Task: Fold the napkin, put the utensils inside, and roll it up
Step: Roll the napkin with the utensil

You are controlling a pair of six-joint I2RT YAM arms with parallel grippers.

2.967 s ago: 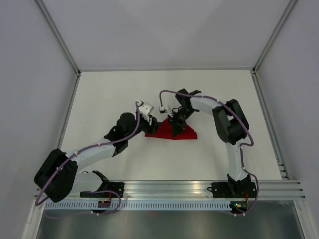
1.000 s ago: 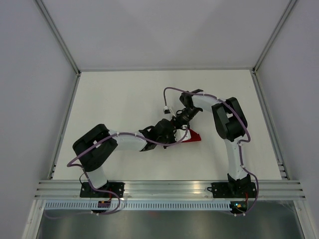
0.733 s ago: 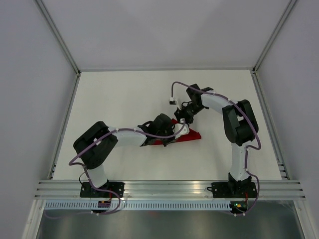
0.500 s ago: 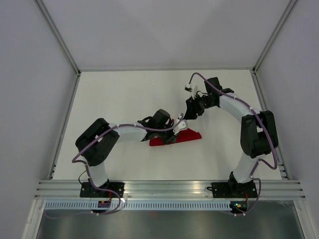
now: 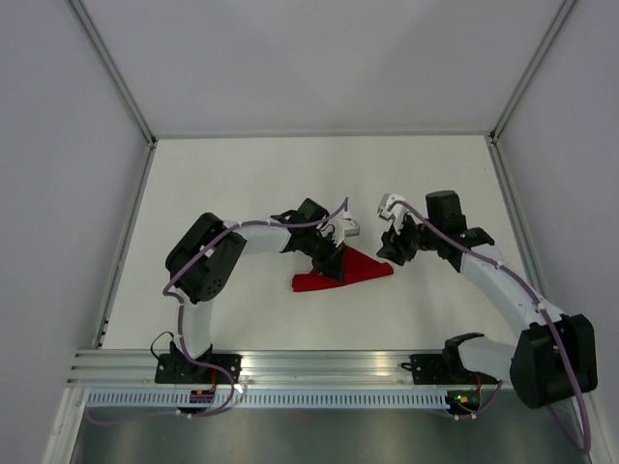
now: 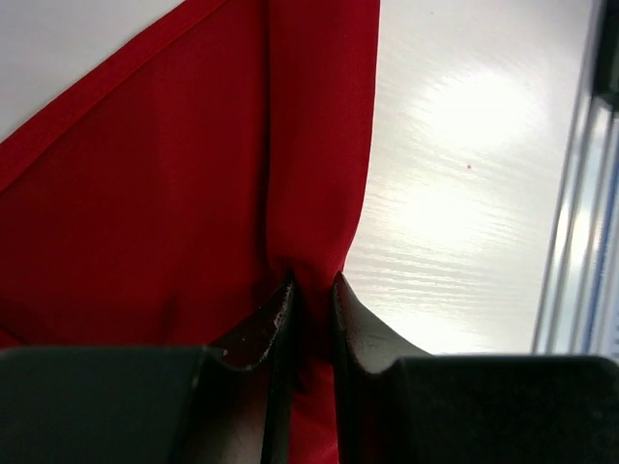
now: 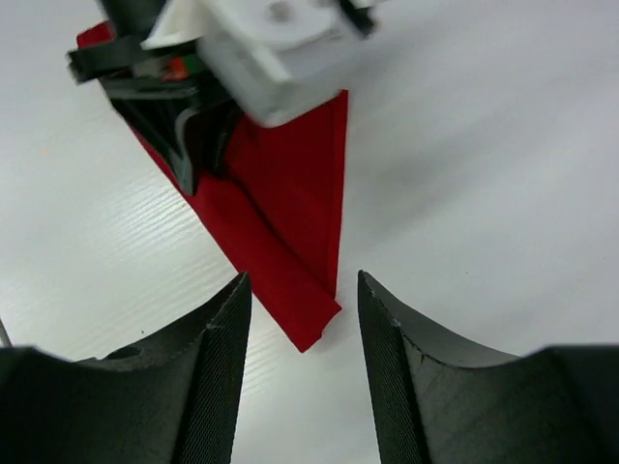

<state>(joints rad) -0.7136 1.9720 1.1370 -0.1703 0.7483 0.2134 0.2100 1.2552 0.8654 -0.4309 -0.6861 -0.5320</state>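
Here, the left fingers [image 6: 360,333] pinch a matte, triangular red napkin [image 6: 174,193] fold.

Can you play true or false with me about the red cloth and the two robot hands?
1. The left gripper is pinching the napkin. True.
2. The right gripper is holding the napkin too. False: its jaws are open and empty, just off the napkin's end.
3. The napkin is blue. False: it is red.
4. The napkin is folded, not spread out flat. True.
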